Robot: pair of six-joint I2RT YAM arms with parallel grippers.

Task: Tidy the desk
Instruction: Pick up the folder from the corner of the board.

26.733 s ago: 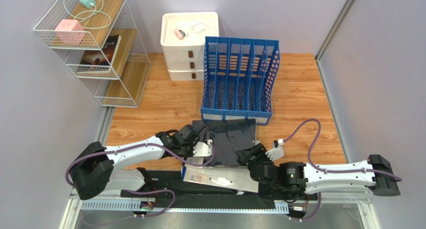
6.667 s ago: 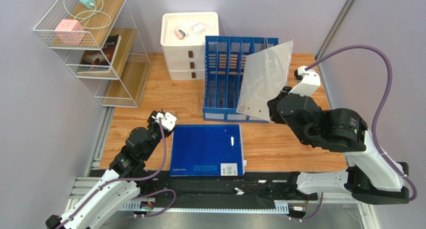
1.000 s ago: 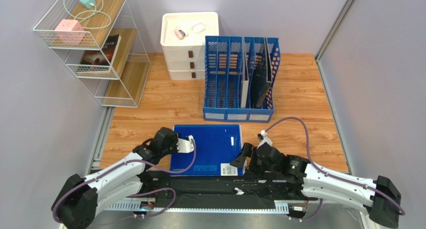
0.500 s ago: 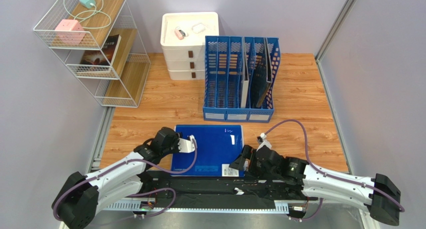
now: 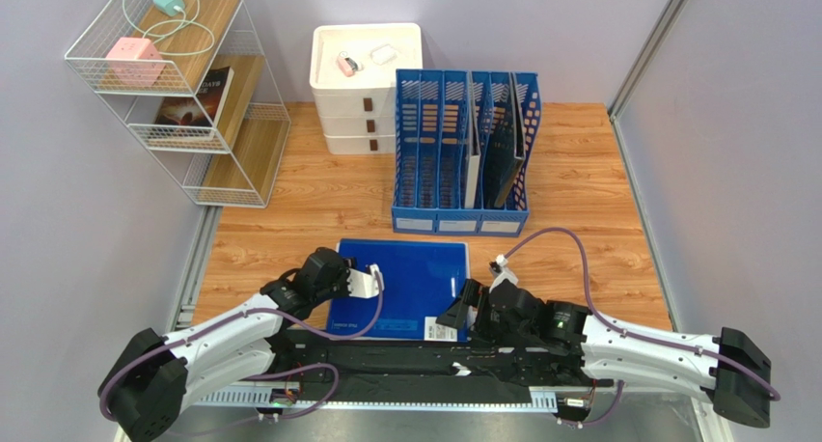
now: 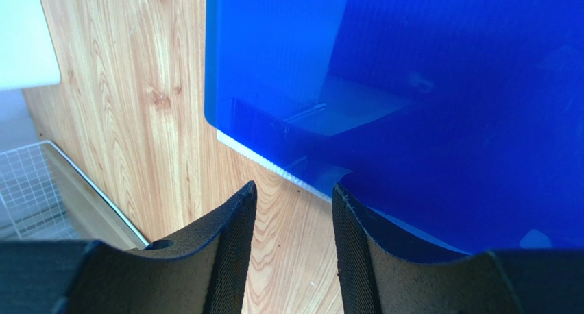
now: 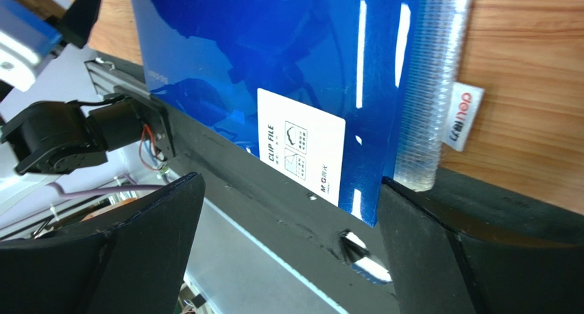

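Top external view has the blue folder (image 5: 403, 280) lying flat at the near edge of the desk (image 5: 598, 172), between the two sets of fingers. It looks thin and slick, so I judge a closing pinch could skate over the cover or shove it off the edge rather than lift it. The left fingers (image 6: 226, 238) stand partly apart and empty, the folder's corner just ahead of their gap; the right fingers (image 7: 157, 218) gape wide, holding nothing, straddling its labelled corner.

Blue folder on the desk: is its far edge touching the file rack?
Apart. The top view shows a thin strip of bare desk between the blue folder's far edge and the file rack's front base.
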